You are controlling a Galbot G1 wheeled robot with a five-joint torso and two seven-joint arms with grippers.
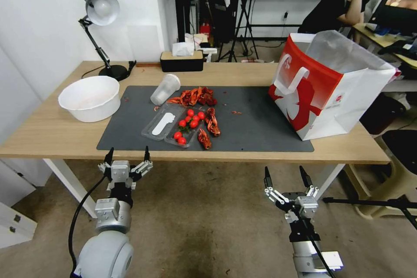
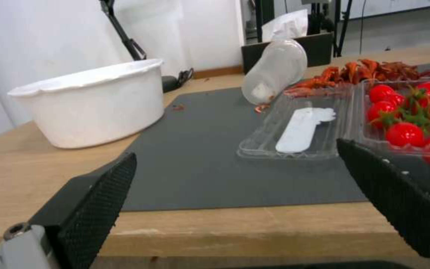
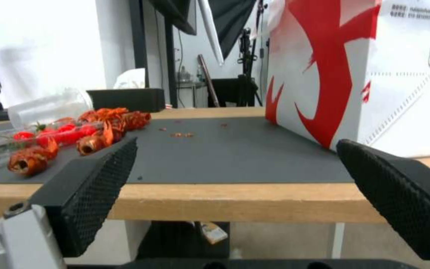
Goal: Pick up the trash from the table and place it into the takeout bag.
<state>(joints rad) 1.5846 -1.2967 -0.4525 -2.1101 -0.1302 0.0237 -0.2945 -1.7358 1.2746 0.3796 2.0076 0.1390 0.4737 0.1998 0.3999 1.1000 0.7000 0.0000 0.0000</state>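
Both claws hung just above the desk's (image 1: pixel 52 134) near edge, clear of it: the left claw (image 1: pixel 126 155) spread wide before the clear plastic tray (image 1: pixel 173 127) of cherry tomatoes (image 1: pixel 190 122), the right claw (image 1: pixel 287 173) equally wide, facing bare mat (image 1: pixel 252 128). No trash had been lifted. Crayfish shells (image 1: pixel 196 96) lay mid-mat beside a toppled translucent cup (image 1: pixel 165 88); a white bowl (image 1: pixel 89 97) stood off the mat's left side. The takeout bag (image 1: pixel 325 87) stood open at right. Judgement: the left claw should stay above desk level while reaching, then close on 1 item squarely.
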